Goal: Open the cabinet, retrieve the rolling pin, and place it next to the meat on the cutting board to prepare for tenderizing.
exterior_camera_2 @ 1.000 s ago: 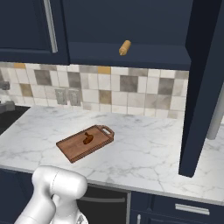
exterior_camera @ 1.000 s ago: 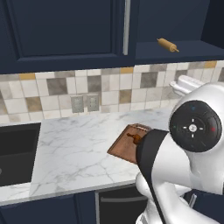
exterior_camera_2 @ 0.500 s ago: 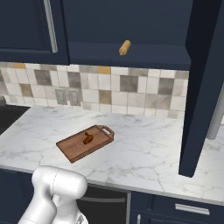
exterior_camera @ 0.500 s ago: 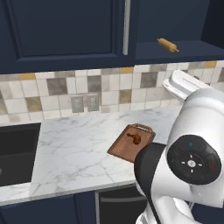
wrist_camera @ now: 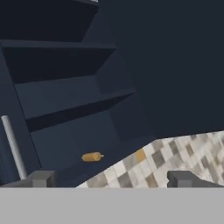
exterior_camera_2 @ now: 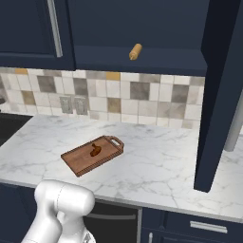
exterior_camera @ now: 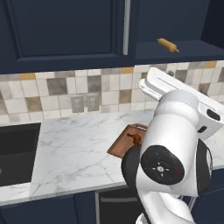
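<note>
The arm's white body fills the lower right of the left base view and covers the right side of the cutting board (exterior_camera: 124, 142), so only its left side with part of the arched handle and the meat (exterior_camera: 136, 138) on it can be seen there. In the right base view the board lies whole on the marble desk (exterior_camera_2: 156, 166), handle toward the tiled wall, with the meat near its middle. The open right door (exterior_camera_2: 220, 95) of the cabinet (exterior_camera: 65, 30) is cut off by the frame at the top and hides the wall behind it.

The rolling pin (exterior_camera: 168, 44) lies on the bottom shelf of the open cabinet, near the front edge; in the right base view it looks foreshortened, only 1 end clear. In the hand view it is a small tan shape on the lowest shelf (wrist_camera: 78, 148), its handles hard to make out, with 2 more shelves above. The pincer (wrist_camera: 109, 179) shows just its 2 tips, spread wide and holding nothing, well apart from the pin.

Compared with 1 second ago, the arm's big joint sits lower in the left base view and its upper link has risen toward the cabinet. Board, meat and pin have not moved.
</note>
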